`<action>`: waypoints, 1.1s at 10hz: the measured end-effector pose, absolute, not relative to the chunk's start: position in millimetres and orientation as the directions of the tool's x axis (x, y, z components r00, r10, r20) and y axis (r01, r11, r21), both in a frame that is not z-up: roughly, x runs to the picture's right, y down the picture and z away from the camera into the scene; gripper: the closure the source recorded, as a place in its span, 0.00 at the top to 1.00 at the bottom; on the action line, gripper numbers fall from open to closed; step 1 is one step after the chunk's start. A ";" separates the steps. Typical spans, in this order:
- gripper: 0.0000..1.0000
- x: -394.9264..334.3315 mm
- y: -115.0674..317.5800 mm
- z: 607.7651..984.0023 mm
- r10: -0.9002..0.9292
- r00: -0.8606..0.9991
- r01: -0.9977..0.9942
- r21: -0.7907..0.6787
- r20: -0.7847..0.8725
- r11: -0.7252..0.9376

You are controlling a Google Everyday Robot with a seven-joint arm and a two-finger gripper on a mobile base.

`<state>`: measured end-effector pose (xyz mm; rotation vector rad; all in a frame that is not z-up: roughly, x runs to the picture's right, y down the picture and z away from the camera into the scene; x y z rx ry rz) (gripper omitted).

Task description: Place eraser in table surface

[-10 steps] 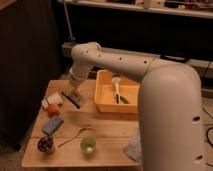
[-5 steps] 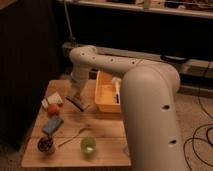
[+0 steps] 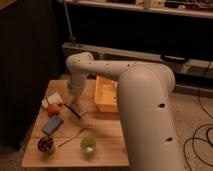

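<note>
My gripper (image 3: 75,101) hangs from the white arm over the left middle of the table surface (image 3: 105,134), a light wooden top of planks. It is opening above the eraser (image 3: 74,110), a small block with a dark face that slants just below the fingers. The eraser is low over the planks; I cannot tell whether it touches them. The arm's large white body fills the right foreground and hides the table's right end.
A yellow-orange bin (image 3: 106,95) stands right of the gripper. A white wedge (image 3: 54,98) and an orange object (image 3: 52,109) lie to its left, and a blue-grey slab (image 3: 52,125) lies below them. A dark bowl (image 3: 46,145), a thin stick (image 3: 75,135) and a green cup (image 3: 88,145) sit near the front edge.
The gripper has moved down and a little right with the eraser, closer to the tabletop. The arm's body has swung further across the right of the view.
</note>
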<state>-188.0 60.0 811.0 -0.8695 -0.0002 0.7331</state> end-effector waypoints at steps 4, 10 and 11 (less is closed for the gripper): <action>0.80 -187.8 76.7 824.6 0.582 0.742 -0.619 -0.675 -0.334 0.401; 0.80 -184.8 76.0 825.9 0.583 0.739 -0.623 -0.672 -0.337 0.401; 0.80 -185.7 76.3 825.8 0.582 0.740 -0.621 -0.672 -0.336 0.402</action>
